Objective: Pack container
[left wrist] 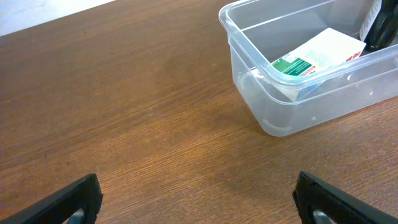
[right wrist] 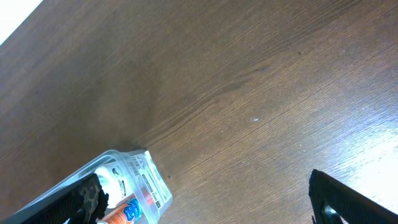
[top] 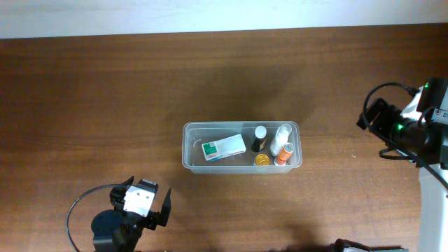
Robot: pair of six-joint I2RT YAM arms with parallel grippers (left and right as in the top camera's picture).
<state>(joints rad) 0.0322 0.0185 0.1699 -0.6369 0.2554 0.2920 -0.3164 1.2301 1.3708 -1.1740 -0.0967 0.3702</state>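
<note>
The clear plastic container (top: pixel 186 148) sits at the table's middle. It holds a white-and-green box (top: pixel 224 148), a dark bottle with a white cap (top: pixel 260 138), a white bottle (top: pixel 281 134), an orange tube (top: pixel 283 152) and a small gold-capped jar (top: pixel 262 160). My left gripper (top: pixel 147 189) is open and empty near the front edge, left of the container. In the left wrist view its jaws (left wrist: pixel 199 199) hang over bare wood, with the container (left wrist: pixel 249 37) and box (left wrist: pixel 314 56) ahead. My right gripper (top: pixel 374 115) is open and empty at the far right; its jaws (right wrist: pixel 211 205) face the container's end (right wrist: pixel 149 183).
The wooden table (top: pixel 105 91) has a pale wall strip along its far edge. A black cable (top: pixel 77 210) loops beside the left arm. The right arm's forearm and cables (top: pixel 430 154) stand at the right edge.
</note>
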